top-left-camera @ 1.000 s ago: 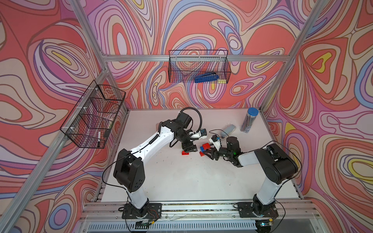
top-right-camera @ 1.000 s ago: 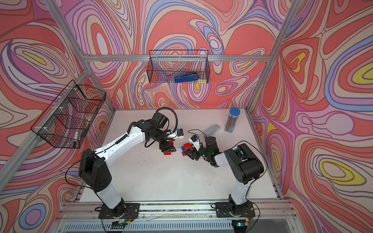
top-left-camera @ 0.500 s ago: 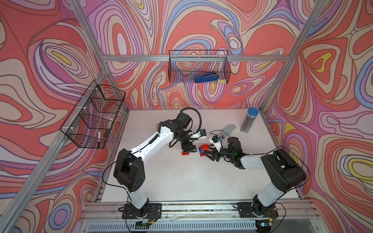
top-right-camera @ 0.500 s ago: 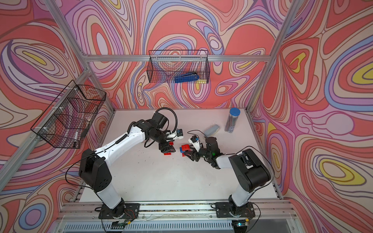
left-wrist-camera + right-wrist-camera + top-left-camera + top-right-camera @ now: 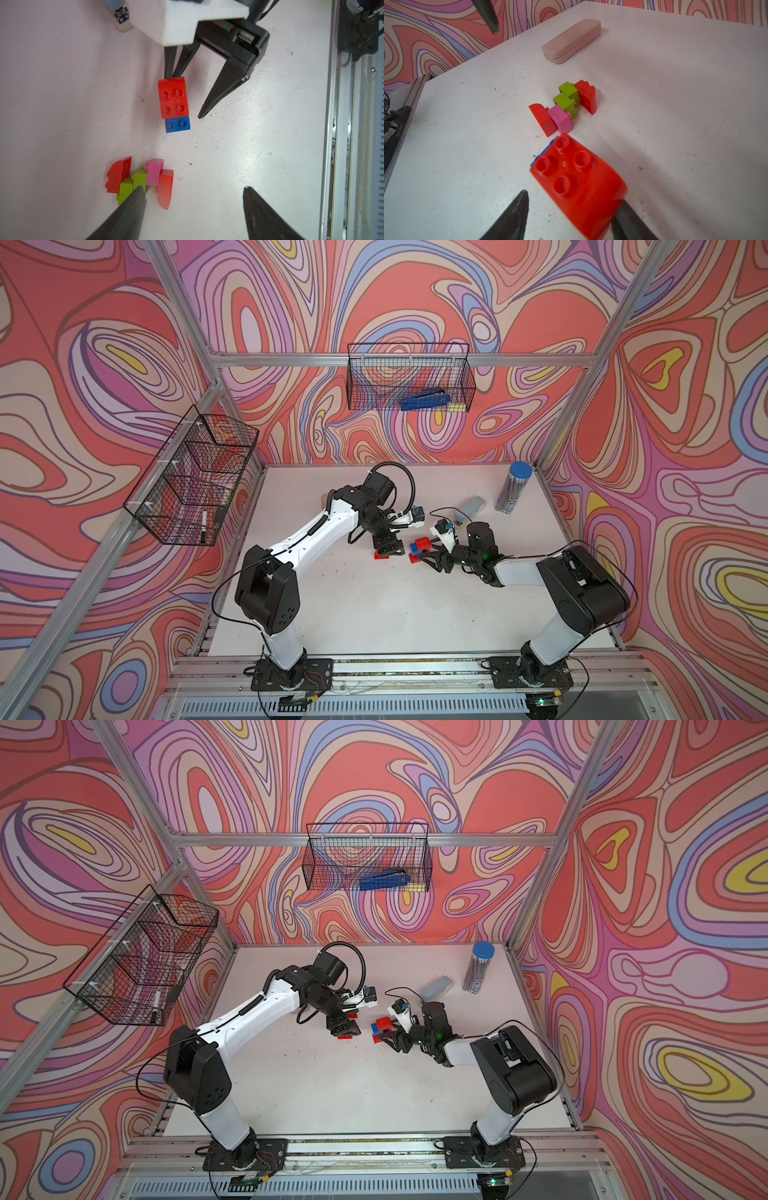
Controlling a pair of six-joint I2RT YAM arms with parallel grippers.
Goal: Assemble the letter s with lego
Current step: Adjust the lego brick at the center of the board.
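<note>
The left gripper (image 5: 387, 551) is seen in both top views well above a brick cluster (image 5: 381, 554) midway across the desk (image 5: 374, 605); the right gripper (image 5: 426, 556) is set at a red-on-blue stack (image 5: 419, 545) just beside. In the left wrist view, the left jaws are parted, one fingertip (image 5: 133, 205) over the brick cluster. In the right wrist view, the right jaws are spread, the red-on-blue stack touched by one finger (image 5: 629, 228) only.

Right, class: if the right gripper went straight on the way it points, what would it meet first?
The red brick, sitting partly between its open jaws. Beyond it, probably the pink brick, though depth is unclear.
</note>
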